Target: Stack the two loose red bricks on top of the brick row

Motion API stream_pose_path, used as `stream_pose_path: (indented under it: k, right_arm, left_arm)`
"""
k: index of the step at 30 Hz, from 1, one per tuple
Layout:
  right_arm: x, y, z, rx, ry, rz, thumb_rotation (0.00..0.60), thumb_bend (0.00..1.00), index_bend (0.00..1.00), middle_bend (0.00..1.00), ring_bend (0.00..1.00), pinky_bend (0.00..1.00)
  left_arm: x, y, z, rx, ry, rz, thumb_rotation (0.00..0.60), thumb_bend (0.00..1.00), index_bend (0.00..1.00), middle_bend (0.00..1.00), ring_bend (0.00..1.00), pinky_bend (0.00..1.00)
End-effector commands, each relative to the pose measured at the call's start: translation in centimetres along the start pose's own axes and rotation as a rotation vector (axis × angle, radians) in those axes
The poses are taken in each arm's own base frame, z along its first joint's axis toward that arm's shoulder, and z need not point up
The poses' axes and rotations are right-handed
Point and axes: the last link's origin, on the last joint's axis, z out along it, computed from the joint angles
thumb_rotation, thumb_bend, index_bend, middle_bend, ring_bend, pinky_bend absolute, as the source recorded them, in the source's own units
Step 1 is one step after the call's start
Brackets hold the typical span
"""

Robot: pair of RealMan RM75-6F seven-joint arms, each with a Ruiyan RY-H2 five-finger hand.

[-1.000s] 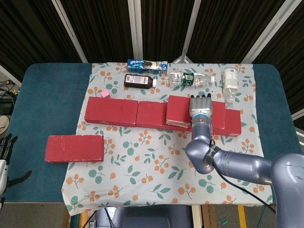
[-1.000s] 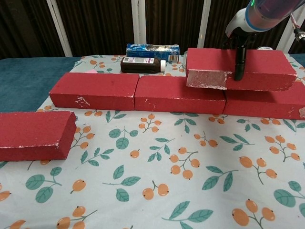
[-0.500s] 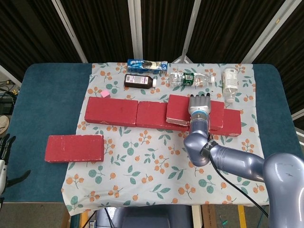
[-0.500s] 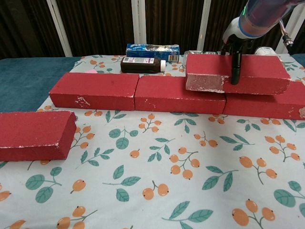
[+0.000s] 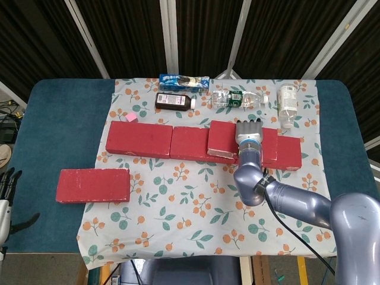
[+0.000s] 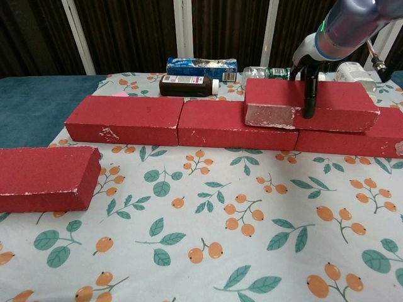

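One red brick [image 6: 312, 105] sat on top of the brick row [image 6: 182, 122], over the seam between the row's middle and right bricks, its chipped pale end facing left. The right hand [image 5: 250, 134] gripped it from above: in the chest view a dark finger ran down the brick's front face, while in the head view the fingers [image 5: 249, 126] lay close together across its top, reaching toward the far edge. The second loose brick [image 5: 93, 185] lay flat on the left, partly on the floral cloth [image 6: 208, 233] and partly on the blue tabletop [image 5: 44, 136], well apart from the row. The left hand [image 5: 6, 196] hung at the tabletop's left edge, holding nothing, its fingers apart. Behind the row lay a dark bottle [image 5: 174, 101], a blue packet [image 5: 184, 82] and clear bottles [image 5: 237, 98].
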Motion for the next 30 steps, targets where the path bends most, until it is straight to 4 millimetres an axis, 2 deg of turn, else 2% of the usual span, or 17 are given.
stream_pose_path:
  k: [1,30]
  right_arm:
    - [-0.05,0.02,0.06,0.001,-0.002,0.000,0.600,0.19,0.34,0.29,0.11,0.00]
    - [-0.53,-0.28,0.27,0.010,-0.014,-0.005,0.600,0.19,0.34,0.30,0.11,0.00]
  left_arm:
    - [-0.02,0.03,-0.01,-0.001,-0.001,0.002,0.600,0.00,0.06,0.00,0.00,0.06]
    - [-0.06,0.04,-0.04,0.001,0.000,0.005,0.600,0.00,0.06,0.00,0.00,0.06]
